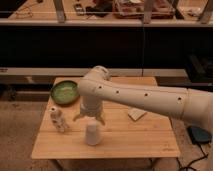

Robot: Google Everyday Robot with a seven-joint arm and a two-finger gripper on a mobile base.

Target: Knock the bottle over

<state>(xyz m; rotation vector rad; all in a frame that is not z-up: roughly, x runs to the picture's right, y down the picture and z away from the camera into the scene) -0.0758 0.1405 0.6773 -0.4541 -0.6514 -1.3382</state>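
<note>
The bottle (59, 120) is small, slim and white with greyish-dark patches. It stands near the left edge of the wooden table (145, 140), leaning slightly. My gripper (90, 119) hangs from the white arm (150, 97), which reaches in from the right. It points down just right of the bottle, with a small gap between them. Its fingers (77, 118) are spread open and hold nothing. A plain white tapered cup (93, 134) stands upside down right below and in front of the gripper.
A green bowl (65, 92) sits at the table's back left corner, behind the bottle. A flat white piece (136, 114) lies right of the gripper under the arm. Dark shelving runs behind the table. A blue-grey object (199, 134) is on the floor at right.
</note>
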